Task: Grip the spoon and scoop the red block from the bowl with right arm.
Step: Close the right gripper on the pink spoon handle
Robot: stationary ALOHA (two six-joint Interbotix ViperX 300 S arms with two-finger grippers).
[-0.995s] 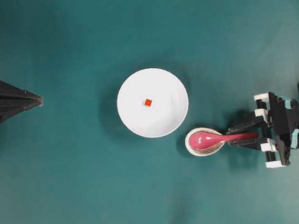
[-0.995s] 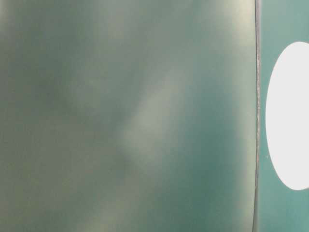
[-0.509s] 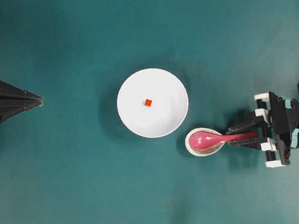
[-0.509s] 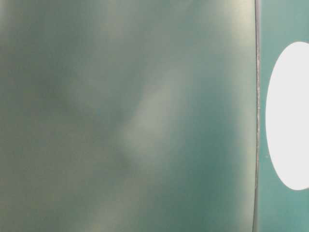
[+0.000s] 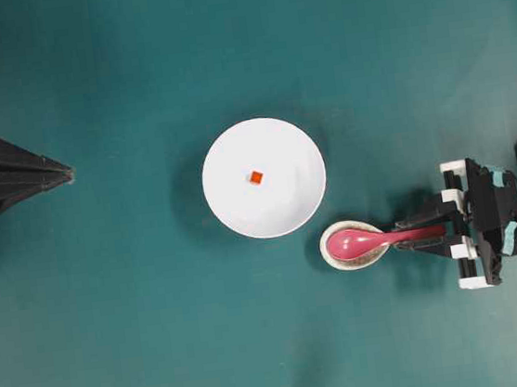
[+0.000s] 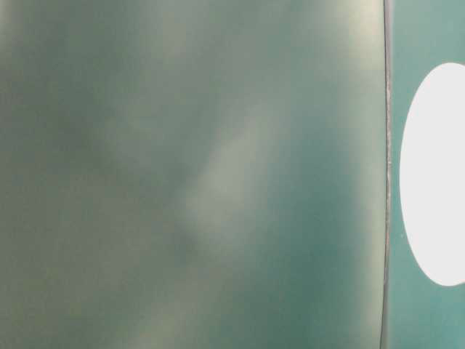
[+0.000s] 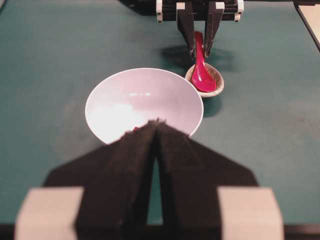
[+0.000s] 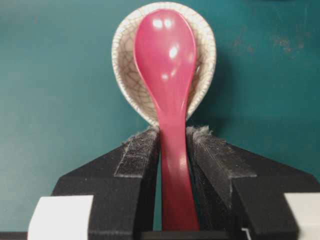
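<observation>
Teal felt covers the whole table beneath me. My right gripper has its padded fingers flanking the straight handle of the glossy pink-magenta soup spoon, seemingly touching it, though I cannot tell if the clamp is firm. Its scoop lies in the small crackled off-white dish. Lifting and scooping remain: the tiny red-orange cube sits mid-floor in the large plain white round bowl, just beside the dish. My left gripper, closed, idles well apart; nothing blocks the way.
</observation>
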